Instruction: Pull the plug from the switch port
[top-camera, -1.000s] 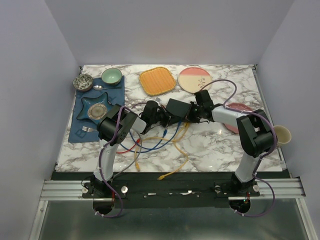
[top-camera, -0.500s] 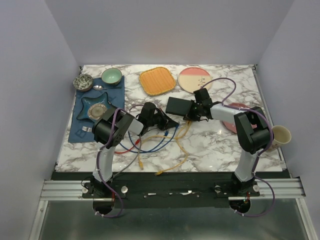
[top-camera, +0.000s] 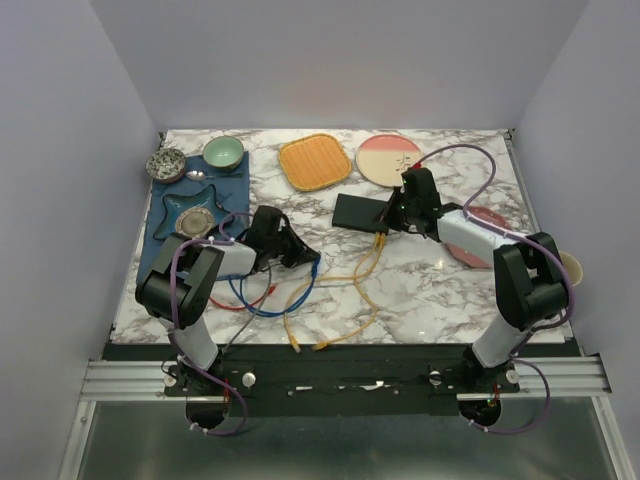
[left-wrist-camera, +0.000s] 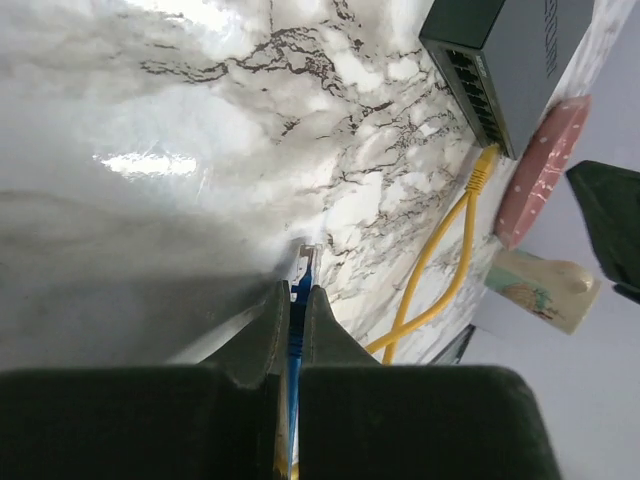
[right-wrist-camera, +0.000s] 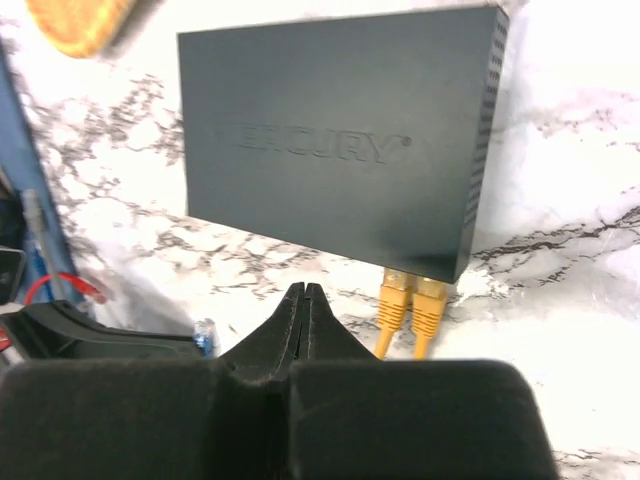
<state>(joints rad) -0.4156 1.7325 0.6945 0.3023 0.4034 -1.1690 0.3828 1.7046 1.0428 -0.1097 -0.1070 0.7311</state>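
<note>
Your left gripper squeezes the blue cable tight, its plug free and away from the switch. Farther off, your right gripper is closed with nothing in it, just before the switch, where two yellow plugs sit.

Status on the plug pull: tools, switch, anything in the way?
Tools: left tool shut on blue cable, blue plug clear of switch. Right tool shut, empty, beside switch. Two yellow plugs seated in it. Nothing blocking.
</note>
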